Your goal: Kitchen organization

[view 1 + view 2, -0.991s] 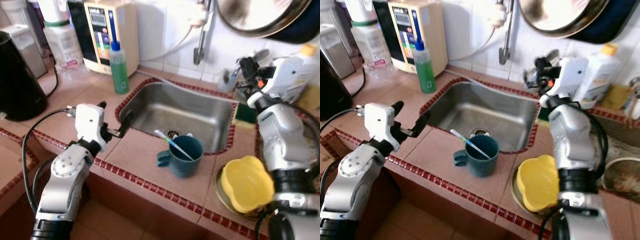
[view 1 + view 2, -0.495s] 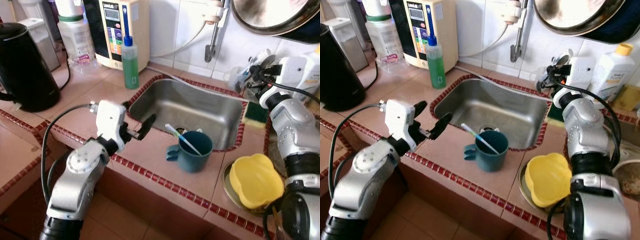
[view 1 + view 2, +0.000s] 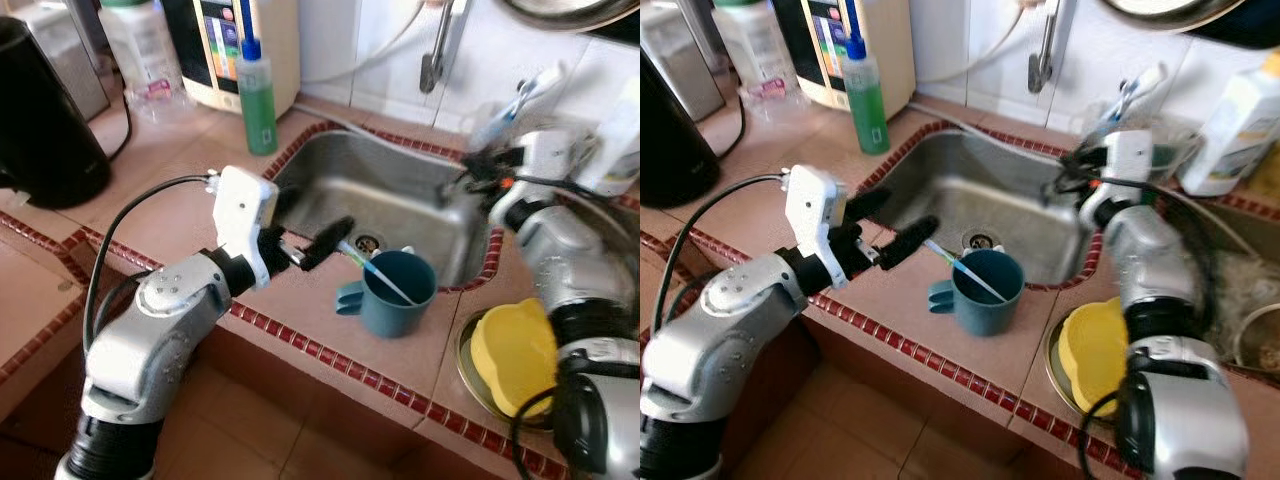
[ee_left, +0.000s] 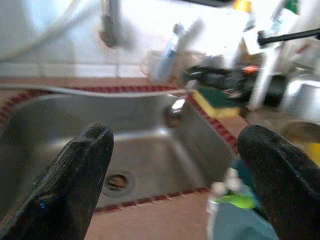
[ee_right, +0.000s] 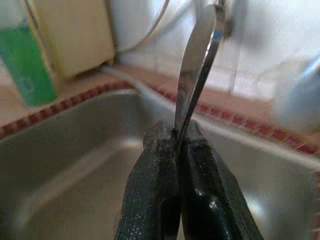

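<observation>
A teal mug stands on the tiled counter in front of the sink, with a toothbrush leaning in it. My left gripper is open just left of the mug, its fingers spread at the sink's front rim; the wrist view looks between them into the basin, the mug low at one side. My right gripper is shut on a thin metal utensil that sticks out past the fingertips. It hovers over the sink's right end.
A yellow bowl sits on a plate at the front right. A green soap bottle, a water purifier and a black kettle stand at the left. A white bottle and a toothbrush cup stand behind the sink.
The camera has shifted. My left gripper has reached right, closer to the mug. My right gripper has come down from the back counter toward the sink's right end, still shut on the utensil.
</observation>
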Tool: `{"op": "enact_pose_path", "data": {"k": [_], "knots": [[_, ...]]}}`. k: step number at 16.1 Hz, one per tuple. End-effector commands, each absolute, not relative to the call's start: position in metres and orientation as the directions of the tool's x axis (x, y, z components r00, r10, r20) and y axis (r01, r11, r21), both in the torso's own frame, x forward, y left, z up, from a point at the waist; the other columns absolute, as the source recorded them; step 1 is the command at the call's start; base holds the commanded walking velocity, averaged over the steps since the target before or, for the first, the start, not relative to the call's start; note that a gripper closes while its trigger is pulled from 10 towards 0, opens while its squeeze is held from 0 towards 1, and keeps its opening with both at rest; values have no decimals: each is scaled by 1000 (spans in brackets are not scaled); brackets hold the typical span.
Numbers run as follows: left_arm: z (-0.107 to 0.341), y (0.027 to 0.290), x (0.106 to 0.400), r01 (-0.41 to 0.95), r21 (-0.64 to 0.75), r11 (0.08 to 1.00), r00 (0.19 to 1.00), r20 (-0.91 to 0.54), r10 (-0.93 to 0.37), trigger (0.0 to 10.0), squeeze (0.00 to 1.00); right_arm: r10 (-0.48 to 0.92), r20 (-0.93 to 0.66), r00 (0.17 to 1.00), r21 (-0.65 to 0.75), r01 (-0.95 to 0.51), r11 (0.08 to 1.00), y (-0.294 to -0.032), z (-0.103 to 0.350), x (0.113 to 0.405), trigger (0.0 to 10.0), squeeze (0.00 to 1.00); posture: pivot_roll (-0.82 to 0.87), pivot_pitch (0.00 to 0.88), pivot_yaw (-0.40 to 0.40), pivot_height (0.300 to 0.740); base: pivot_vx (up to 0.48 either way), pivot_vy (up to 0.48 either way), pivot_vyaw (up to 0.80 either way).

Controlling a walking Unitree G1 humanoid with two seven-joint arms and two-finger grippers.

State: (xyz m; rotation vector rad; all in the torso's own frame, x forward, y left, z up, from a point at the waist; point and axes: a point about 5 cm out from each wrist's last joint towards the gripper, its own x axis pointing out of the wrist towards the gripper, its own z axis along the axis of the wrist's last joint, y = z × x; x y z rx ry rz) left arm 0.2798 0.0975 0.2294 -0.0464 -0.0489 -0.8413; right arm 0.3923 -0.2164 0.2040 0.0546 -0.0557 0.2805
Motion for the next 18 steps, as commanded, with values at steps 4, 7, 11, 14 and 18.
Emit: {"op": "enact_pose_path", "data": {"k": [4,7,11,14,18], "knots": [[251,97,271,794,-64,605,608,43,-793,10000,0,341,69,938,84,-346,935,-200,202,397,10000,0,48,204,38,740,0,0,0],[261,99,269,799,-118,590,599,69,-797,10000,0,358,61,932,121,-362,924,-194,195,397,10000,0,60,204,38,740,0,0,0],[267,99,267,804,-161,572,588,76,-806,10000,0,376,61,925,155,-381,912,-191,190,397,10000,404,64,196,34,740,0,0,0],[268,100,267,804,-169,570,587,72,-806,10000,0,388,79,918,162,-396,904,-192,192,397,10000,1000,60,179,34,740,0,0,0],[269,97,268,808,-178,561,580,74,-811,10000,0,401,102,911,169,-413,895,-191,197,398,10000,1000,54,166,34,740,0,0,0]]}}
